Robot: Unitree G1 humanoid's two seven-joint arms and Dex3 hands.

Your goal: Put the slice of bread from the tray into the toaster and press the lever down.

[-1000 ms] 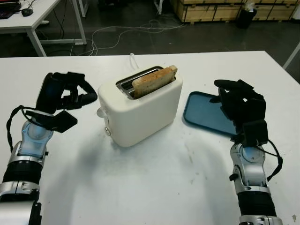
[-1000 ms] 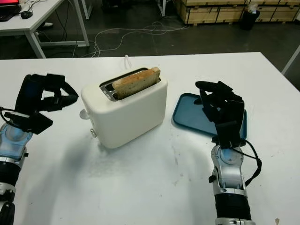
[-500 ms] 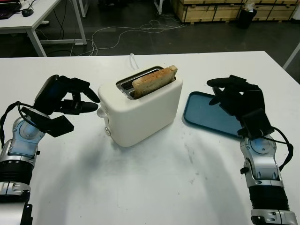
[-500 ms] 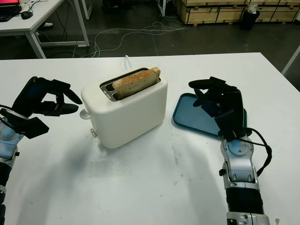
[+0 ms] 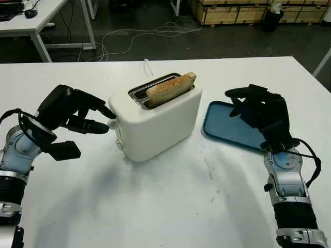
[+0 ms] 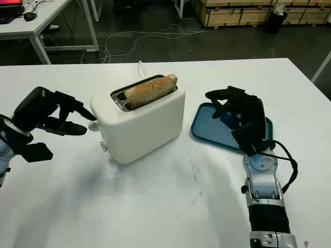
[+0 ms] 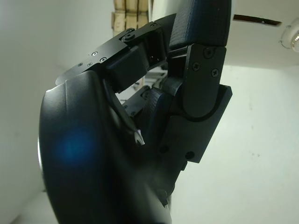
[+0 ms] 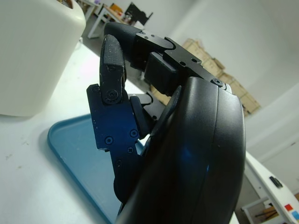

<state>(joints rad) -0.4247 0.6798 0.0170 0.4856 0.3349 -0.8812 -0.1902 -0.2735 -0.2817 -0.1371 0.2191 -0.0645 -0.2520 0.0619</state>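
Note:
A white toaster (image 5: 155, 124) stands mid-table with a browned slice of bread (image 5: 170, 89) sticking up out of its front slot. The small white lever knob (image 5: 113, 123) juts from the toaster's left end, high up. My left hand (image 5: 106, 121) is nearly closed right beside that knob, fingertips pointing at it and nearly touching. The blue tray (image 5: 225, 129) lies right of the toaster with nothing on it. Above its right part my right hand (image 5: 248, 103) hovers open, holding nothing; the right wrist view shows the tray (image 8: 79, 158) under it and the toaster's wall (image 8: 32, 56).
The toaster's white cord (image 5: 147, 66) runs off the table's far edge. Bare white tabletop (image 5: 170, 201) spreads in front of the toaster. Beyond the table are a floor with cables, another white table (image 5: 46, 20) and wooden crates (image 5: 238, 10).
My left hand has dropped and reached right, from beside the toaster to its lever knob. My right hand has shifted slightly left over the tray. Bread and toaster have not moved.

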